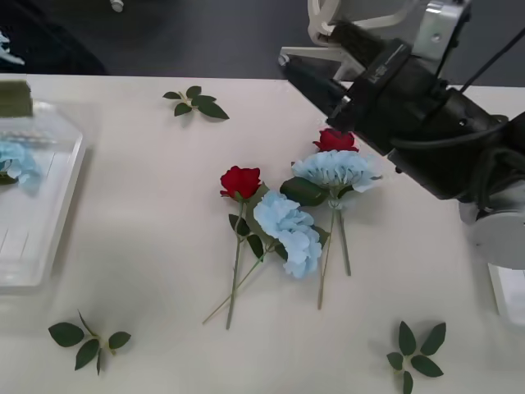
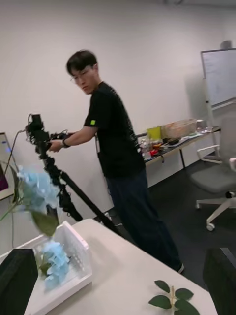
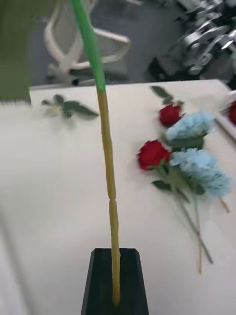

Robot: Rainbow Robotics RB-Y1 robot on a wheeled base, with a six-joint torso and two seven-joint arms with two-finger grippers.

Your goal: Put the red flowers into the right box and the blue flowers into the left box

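Inside left box point(image 1: 33, 246): blue flower point(image 1: 16, 160); left hand point(image 3: 116, 283) pinching stem point(image 3: 109, 187).

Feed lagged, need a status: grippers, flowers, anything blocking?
Left gripper shut on blue flower, by its stem, near left box. Right gripper open, above the pile. Two red flowers, two blue flowers tangled on table.

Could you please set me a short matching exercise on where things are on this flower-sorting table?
Things:
1. left box
2. right gripper
3. red roses
4. leaf sprig

Places:
A. mid-table, lying among loose blue flowers
B. far table edge
C. table's left edge, a blue flower inside
D. above the farther rose

Pairs: 1-C, 2-D, 3-A, 4-B
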